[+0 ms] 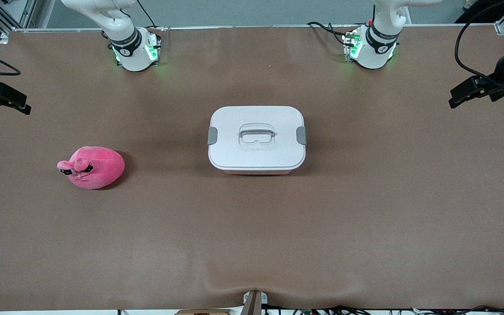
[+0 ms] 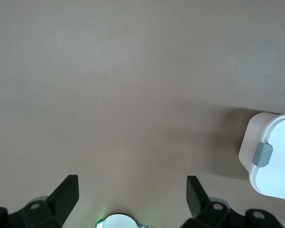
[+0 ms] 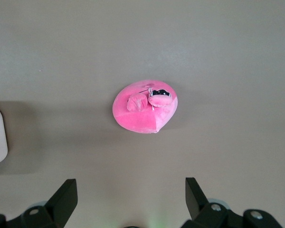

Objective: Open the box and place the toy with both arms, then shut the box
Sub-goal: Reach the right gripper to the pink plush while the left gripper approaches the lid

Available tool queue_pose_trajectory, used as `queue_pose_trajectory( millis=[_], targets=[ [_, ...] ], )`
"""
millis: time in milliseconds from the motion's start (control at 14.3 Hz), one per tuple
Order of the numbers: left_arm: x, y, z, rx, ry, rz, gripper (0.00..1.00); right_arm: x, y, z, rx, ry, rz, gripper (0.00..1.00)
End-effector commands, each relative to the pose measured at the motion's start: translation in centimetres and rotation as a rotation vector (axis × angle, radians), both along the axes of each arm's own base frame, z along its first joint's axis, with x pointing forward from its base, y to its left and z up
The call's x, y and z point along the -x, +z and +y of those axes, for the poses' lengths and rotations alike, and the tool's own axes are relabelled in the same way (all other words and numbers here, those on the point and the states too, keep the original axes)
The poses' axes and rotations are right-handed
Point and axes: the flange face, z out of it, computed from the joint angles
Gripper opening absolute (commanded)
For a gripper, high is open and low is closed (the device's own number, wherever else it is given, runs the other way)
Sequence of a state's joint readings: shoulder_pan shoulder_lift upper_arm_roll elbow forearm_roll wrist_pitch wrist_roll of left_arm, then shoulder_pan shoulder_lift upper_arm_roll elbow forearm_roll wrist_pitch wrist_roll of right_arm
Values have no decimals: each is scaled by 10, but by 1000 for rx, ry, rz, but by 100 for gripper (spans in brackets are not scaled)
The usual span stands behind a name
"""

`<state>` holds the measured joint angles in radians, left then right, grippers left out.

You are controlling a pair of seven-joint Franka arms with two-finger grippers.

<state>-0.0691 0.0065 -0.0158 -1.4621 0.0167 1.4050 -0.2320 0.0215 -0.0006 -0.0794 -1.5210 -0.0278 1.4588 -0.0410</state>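
Nearest the front camera we find the toy (image 1: 91, 167), lying low on the frame's left side, toward the right arm's end of the table (image 1: 252, 245). We note the box (image 1: 256, 139) at mid-frame, well apart from it, lid seated and both grey latches (image 1: 212, 135) down. The right gripper (image 3: 128, 202) hangs released over bare table near the toy, fingers spread and holding nothing. The left gripper (image 2: 132, 202) is likewise released and empty, over the surface beside the box. We judge no step begun: opening comes first, and it calls for each gripper to reach one latch. A brown mat covers the table; cables and a metal frame edge the top.
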Motion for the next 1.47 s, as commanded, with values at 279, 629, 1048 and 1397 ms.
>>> queue_pose_trajectory(
  millis=[279,629,1048,1397],
  targets=[
    [10,15,3,-12,-12,-12,100,4,2,-2,-54,-14,-10,100],
    [14,-2,-11,-5,-37,79,100,-8,-14,-12,-34,-14,-32,100],
    [29,-47,-107,-58,34,122,100,-29,-94,-2,-24,34,3,100],
    [41,-110,-186,-69,241,42,99,-29,-191,-7,-16,45,-23,100]
  ],
)
